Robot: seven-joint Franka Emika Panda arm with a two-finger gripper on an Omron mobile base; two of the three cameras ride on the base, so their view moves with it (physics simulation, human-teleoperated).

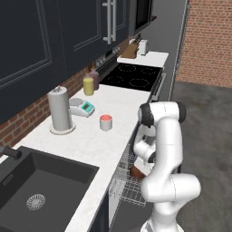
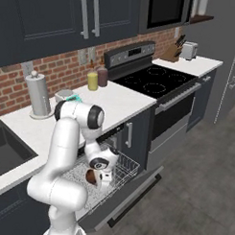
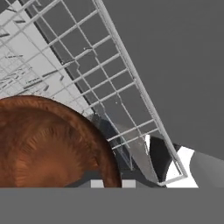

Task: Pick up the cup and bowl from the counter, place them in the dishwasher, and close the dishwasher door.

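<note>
paper-towel roll (image 1: pixel 60 110), kitchen scale (image 1: pixel 82 107), stove (image 1: pixel 131 76)

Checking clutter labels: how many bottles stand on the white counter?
2. A yellow-filled bottle and a dark brownish bottle stand side by side at the brick wall, next to the black stove. The arm may hide others.

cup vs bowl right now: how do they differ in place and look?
The cup stands upright on the counter, untouched; the bowl is down over the dishwasher's wire rack, at the gripper. The cup is pale grey with a salmon-red top; the bowl is dark reddish-brown. Both are small and round.
</note>
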